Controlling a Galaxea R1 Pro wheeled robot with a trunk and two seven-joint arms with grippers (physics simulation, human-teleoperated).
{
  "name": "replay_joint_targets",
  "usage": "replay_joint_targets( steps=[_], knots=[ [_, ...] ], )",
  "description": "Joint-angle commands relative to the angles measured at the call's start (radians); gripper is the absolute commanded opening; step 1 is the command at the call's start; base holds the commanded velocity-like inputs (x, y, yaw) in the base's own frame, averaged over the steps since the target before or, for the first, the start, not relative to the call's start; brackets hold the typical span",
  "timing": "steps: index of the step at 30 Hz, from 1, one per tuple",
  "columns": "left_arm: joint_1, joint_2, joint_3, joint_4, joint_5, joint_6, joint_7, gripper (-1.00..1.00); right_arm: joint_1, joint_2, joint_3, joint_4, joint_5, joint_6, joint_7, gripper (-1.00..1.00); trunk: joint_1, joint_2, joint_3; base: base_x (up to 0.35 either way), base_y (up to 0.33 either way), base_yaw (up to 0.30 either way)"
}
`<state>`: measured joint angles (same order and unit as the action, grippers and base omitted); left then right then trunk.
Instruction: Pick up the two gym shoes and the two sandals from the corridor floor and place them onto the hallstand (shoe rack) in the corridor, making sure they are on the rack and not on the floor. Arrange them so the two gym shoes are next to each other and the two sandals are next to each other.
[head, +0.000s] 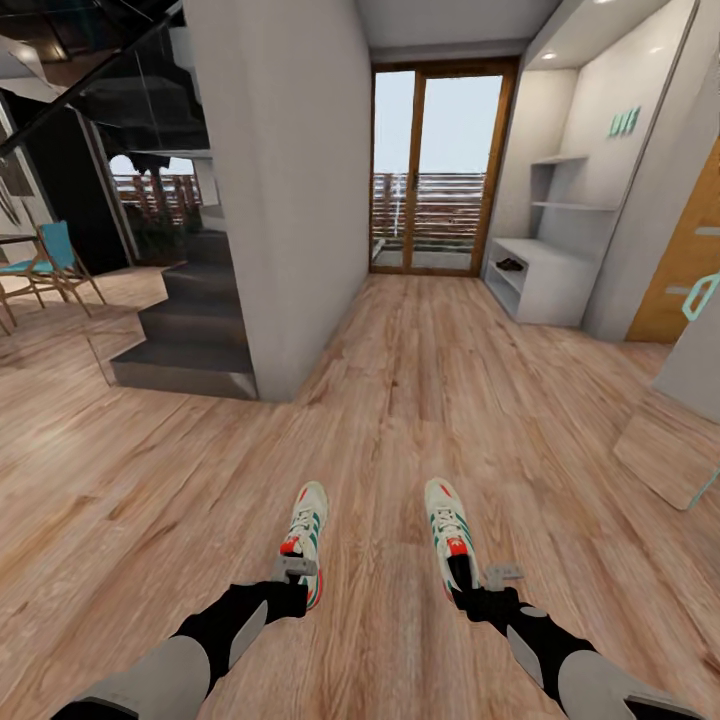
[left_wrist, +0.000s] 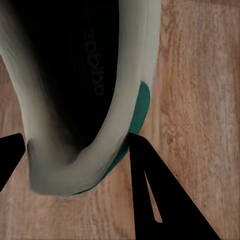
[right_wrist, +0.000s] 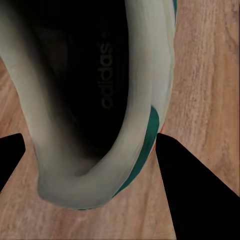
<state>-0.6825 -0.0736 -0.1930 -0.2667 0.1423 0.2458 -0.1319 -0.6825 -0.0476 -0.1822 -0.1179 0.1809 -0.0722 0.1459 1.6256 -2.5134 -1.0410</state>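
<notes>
Arms low; claws (head: 297, 580) (head: 478, 585) clamp gym shoes (head: 306, 535) (head: 449, 528).

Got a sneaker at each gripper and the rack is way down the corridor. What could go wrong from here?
1. Each gym shoe, left and right, seems pinched only at the heel rim, by the left gripper and the right gripper; the toes may sag or slip out while driving.
2. The hallstand sits far ahead on the right, and something dark, likely a sandal, already lies inside, below its top; leave room beside it.
</notes>
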Motion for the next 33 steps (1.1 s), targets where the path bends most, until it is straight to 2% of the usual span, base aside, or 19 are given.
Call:
replay_joint_targets(
  steps=[1, 16, 33],
  knots=[
    [0.0, 0.0, 0.0, 0.0, -0.003, 0.0, -0.002, -1.0, 0.0, 0.0, 0.0, 0.0, -0.001, 0.0, -0.002, -1.0, 0.0, 0.0, 0.0, 0.35, 0.002, -0.134],
    [0.0, 0.0, 0.0, 0.0, -0.002, 0.0, 0.0, -1.0, 0.0, 0.001, 0.001, 0.0, -0.001, 0.0, -0.001, -1.0, 0.0, 0.0, -0.002, 0.35, 0.0, -0.125],
    [0.0, 0.0, -0.001, 0.0, -0.001, 0.001, 0.0, -1.0, 0.0, 0.002, 0.001, 0.0, -0.003, 0.0, 0.0, -1.0, 0.0, 0.0, -0.014, 0.35, 0.0, -0.01]
  ],
)
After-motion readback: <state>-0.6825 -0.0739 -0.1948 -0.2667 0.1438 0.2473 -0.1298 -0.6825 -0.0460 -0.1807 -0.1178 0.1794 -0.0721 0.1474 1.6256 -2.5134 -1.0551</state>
